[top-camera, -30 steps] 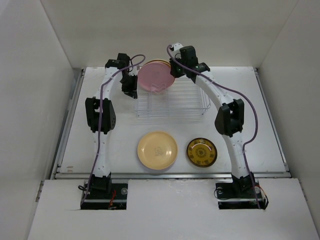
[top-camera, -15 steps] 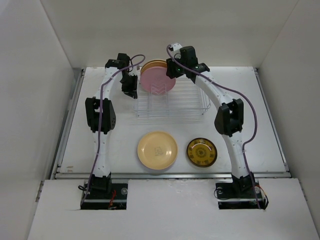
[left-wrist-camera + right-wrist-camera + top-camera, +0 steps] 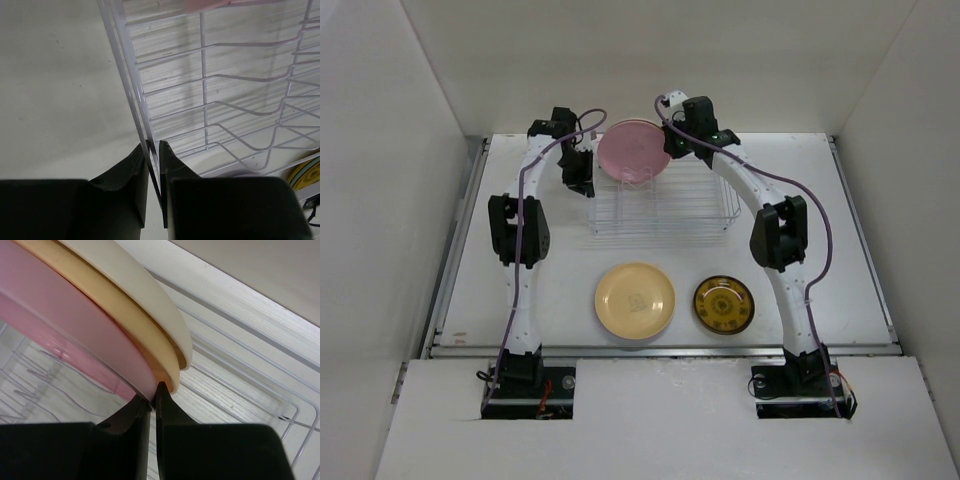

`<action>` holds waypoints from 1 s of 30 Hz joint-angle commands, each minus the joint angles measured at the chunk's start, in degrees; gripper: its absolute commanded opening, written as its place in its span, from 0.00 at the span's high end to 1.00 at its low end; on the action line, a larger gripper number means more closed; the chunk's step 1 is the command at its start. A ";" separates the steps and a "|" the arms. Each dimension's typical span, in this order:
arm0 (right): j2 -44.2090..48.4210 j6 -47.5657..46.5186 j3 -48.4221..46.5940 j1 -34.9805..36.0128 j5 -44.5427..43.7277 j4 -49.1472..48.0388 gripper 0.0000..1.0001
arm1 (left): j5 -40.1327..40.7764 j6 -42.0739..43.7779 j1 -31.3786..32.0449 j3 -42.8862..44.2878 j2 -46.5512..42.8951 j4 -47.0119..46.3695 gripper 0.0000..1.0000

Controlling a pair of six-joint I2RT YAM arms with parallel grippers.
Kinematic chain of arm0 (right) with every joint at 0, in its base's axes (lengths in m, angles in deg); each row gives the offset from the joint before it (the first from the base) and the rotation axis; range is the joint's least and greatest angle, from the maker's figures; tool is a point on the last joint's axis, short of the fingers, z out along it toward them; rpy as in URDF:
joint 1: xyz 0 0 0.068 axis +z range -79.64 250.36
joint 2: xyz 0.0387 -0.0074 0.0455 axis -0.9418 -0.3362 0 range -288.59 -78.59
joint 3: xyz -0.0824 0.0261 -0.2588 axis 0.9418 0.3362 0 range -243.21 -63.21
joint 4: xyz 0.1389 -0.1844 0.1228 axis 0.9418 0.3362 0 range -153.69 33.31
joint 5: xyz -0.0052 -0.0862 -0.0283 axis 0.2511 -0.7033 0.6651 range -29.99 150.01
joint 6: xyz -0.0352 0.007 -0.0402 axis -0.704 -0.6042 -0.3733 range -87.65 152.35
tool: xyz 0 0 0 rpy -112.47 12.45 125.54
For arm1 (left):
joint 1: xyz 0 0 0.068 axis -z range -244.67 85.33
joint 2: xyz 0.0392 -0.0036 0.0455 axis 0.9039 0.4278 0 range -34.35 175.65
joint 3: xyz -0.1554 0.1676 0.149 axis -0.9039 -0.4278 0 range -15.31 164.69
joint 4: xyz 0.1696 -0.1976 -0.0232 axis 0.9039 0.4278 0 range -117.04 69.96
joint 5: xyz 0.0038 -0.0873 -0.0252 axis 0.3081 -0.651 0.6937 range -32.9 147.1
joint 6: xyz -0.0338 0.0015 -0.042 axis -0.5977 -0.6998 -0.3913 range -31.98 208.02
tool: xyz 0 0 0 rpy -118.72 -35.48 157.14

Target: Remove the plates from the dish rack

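Note:
The dish rack (image 3: pixel 665 205) stands at the back of the table. A pink plate (image 3: pixel 632 150) stands at its far end. My right gripper (image 3: pixel 671 143) is shut on the pink plate's right rim (image 3: pixel 75 335). In the right wrist view (image 3: pixel 153 399) an orange-yellow plate (image 3: pixel 131 325) and a cream plate (image 3: pixel 135 287) stand close behind the pink one. My left gripper (image 3: pixel 582 176) is shut on the rack's left rim wire (image 3: pixel 135 100), the jaws (image 3: pixel 153 150) pinching it. A cream-yellow plate (image 3: pixel 635 299) and a dark ornate yellow-brown plate (image 3: pixel 724 304) lie flat on the table in front of the rack.
White walls enclose the table on the left, right and back. The edge of a teal and yellow plate (image 3: pixel 307 174) shows through the rack wires in the left wrist view. The pink plate's lower edge (image 3: pixel 210 4) shows at the top of that view.
The pink plate has tipped back in my right gripper and now covers the orange-yellow plate in the top view. My left gripper has stayed on the rack.

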 commanded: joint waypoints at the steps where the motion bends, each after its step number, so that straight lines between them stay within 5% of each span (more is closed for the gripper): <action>1: 6.30 4.55 0.14 0.75 2.22 -2.02 1.00 | -3.05 -0.99 -0.45 -4.72 0.73 0.60 1.00; 17: 19.93 4.55 11.73 0.75 -1.65 -5.63 1.00 | -4.47 -4.08 -1.50 -6.49 0.20 -0.11 1.00; 30: 17.03 4.55 9.45 0.75 -6.93 -6.07 1.00 | -4.91 -10.66 -2.03 -11.75 -4.72 -2.83 1.00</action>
